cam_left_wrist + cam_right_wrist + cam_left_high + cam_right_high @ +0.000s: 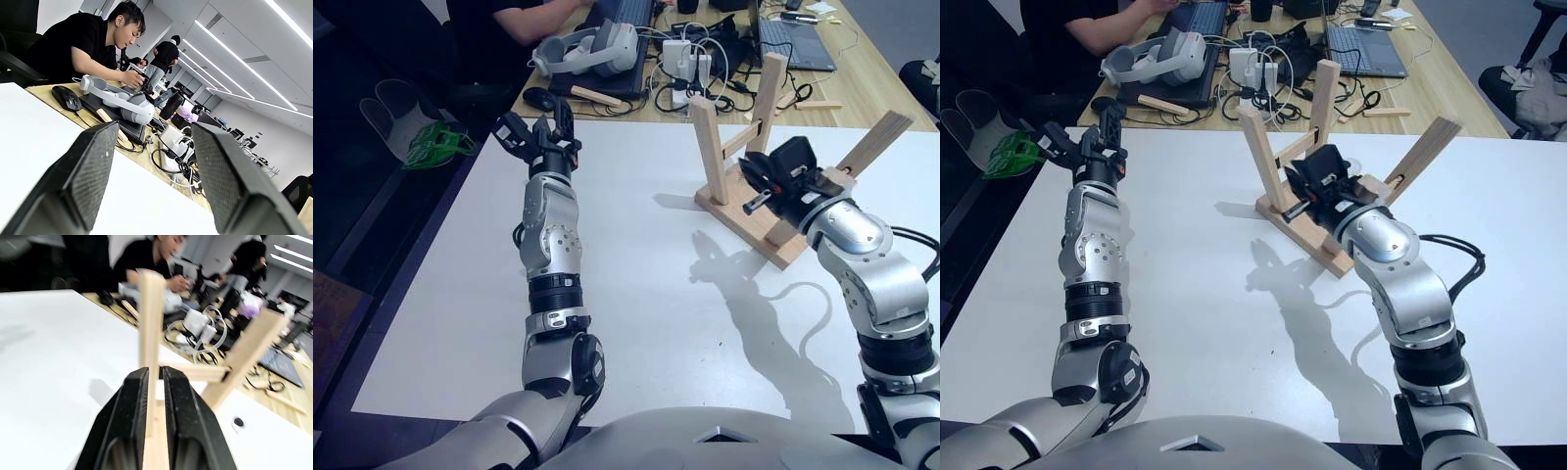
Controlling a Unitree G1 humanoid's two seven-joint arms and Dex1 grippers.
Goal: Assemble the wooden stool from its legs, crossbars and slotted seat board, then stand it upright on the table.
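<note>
Stool joined but legs-up; not yet stood upright.
The stool (740, 139) sits at 1 o'clock on the table (636, 323), seat board (729, 215) down; legs and crossbar look slotted in; flipping it seems the step left; the right gripper (154, 382) is shut above the seat board; the left gripper (154, 161), spread and empty, hovers at 11 o'clock; a headset (582, 49), cables (690, 64) and a loose wooden strip (595, 96) lie at 12 o'clock, well apart.
</note>
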